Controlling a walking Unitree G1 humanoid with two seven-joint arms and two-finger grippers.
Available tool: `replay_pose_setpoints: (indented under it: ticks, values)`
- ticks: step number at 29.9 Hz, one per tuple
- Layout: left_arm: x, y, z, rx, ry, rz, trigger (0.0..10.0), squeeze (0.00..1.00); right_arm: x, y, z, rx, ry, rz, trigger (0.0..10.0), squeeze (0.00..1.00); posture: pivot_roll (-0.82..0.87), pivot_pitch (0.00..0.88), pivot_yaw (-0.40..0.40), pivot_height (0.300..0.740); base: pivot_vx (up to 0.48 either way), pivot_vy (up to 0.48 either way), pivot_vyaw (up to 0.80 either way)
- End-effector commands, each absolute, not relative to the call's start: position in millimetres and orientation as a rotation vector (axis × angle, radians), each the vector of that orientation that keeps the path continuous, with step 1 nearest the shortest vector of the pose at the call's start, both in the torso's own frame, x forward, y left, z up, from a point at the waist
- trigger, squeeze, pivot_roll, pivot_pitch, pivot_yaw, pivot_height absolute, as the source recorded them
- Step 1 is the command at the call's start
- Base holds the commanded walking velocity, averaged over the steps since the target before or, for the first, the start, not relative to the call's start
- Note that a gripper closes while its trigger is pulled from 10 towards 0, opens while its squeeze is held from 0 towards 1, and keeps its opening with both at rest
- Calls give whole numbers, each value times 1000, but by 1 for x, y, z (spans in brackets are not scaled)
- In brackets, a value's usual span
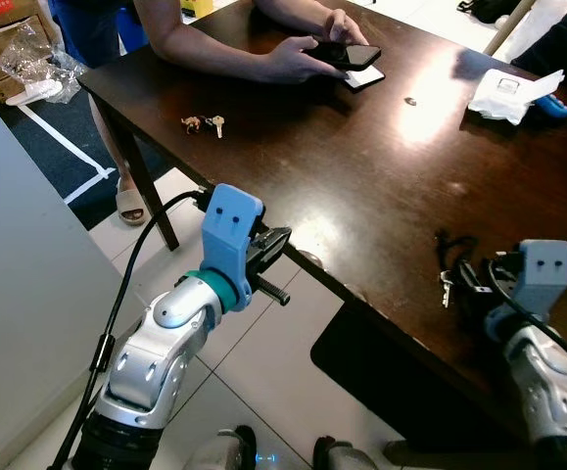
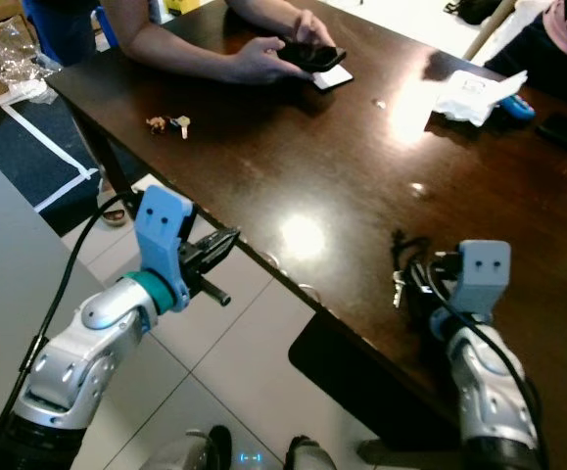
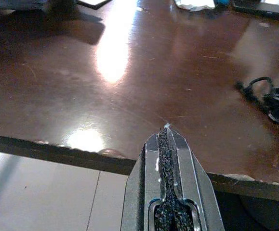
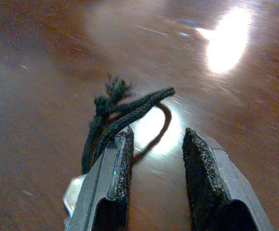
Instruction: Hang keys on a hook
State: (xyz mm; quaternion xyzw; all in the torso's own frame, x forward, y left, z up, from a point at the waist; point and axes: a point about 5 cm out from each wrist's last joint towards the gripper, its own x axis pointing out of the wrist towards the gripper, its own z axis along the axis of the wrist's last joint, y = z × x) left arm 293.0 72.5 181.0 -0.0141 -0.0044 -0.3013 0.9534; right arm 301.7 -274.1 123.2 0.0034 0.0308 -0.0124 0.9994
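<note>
Pickup step. Right pincer [image 4: 153,159] spread, low over the desk [image 1: 361,166]; keys [image 4: 115,115] on black cord lie beside one finger. Next: centre on cord, close. Left pincer [image 3: 166,144] pressed together, idle.

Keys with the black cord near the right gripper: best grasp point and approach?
Grip the black cord loop, not the flat keys. The cord stands proud of the table where it bunches and knots, while the keys lie flat against the wood. Come from above with the right gripper, open now, and shift toward the cord so the loop sits between the fingers rather than beside one.
</note>
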Motion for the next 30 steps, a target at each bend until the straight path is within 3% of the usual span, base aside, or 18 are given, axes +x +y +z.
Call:
replay_pose_setpoints:
  ticks: [1,14,30]
  values:
    - [291,76,176,-19,13,-595,10000,0,300,-266,104,46,133,-17,10000,0,-14,168,133,740,0,0,0]
    - [291,76,176,-18,17,-593,10000,0,304,-241,132,186,-84,115,10000,0,-17,164,136,740,0,0,0]
    - [291,76,176,-17,20,-589,10000,0,303,-234,114,96,28,143,10000,0,-12,167,132,740,0,0,0]
